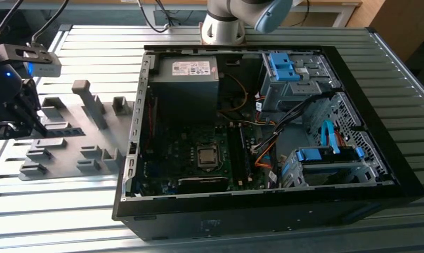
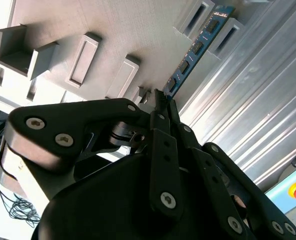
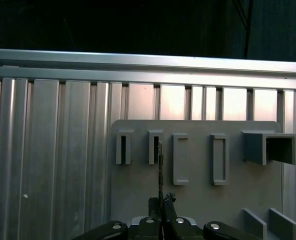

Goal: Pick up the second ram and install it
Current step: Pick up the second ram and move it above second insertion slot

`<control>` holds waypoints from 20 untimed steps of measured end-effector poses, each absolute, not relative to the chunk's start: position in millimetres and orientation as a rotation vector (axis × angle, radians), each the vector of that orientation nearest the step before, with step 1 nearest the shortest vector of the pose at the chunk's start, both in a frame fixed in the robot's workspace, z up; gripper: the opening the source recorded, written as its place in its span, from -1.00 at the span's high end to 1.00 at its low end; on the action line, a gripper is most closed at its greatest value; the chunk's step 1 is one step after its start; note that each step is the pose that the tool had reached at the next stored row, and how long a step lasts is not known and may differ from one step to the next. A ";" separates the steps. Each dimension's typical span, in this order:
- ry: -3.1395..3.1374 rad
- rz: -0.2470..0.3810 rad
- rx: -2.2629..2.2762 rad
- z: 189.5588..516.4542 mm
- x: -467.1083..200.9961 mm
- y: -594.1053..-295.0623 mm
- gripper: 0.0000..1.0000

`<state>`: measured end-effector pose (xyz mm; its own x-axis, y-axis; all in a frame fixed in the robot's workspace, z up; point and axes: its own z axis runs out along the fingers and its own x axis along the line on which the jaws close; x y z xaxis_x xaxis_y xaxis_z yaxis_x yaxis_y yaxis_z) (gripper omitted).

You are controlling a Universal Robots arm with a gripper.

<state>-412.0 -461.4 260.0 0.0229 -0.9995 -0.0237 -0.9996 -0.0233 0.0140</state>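
The second ram is a thin blue-green board with black chips, over the grey holder plate. My gripper is shut on its near end. The stick's far end is in the air above the grey holder blocks. In the first wrist view the ram shows edge-on, running from over a slotted block to my gripper. At the exterior view's left, my gripper stands over the plate's outer edge, with the ram a dark strip beside it. The stick is off its seat.
An open black computer case lies at the exterior view's right, with its motherboard, long black slots, power supply and blue drive brackets. Several grey blocks rise from the holder plate. The table is ribbed aluminium.
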 end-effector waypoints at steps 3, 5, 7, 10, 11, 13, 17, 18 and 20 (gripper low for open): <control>2.191 0.042 -2.242 261.4 -412.0 -461.4 0.72; 2.191 0.042 -2.242 263.0 -412.0 -461.4 0.72; 2.191 0.042 -2.242 265.3 -412.0 -461.4 0.72; 2.191 0.042 -2.242 269.2 -412.0 -461.4 0.72; 2.191 0.042 -2.242 270.6 -412.0 -461.4 0.72; 2.191 0.042 -2.242 272.6 -412.0 -461.4 0.72; 2.191 0.042 -2.242 276.4 -412.0 -461.4 0.72; 2.191 0.042 -2.242 277.2 -412.0 -461.4 0.72; 2.191 0.042 -2.242 278.9 -412.0 -461.4 0.72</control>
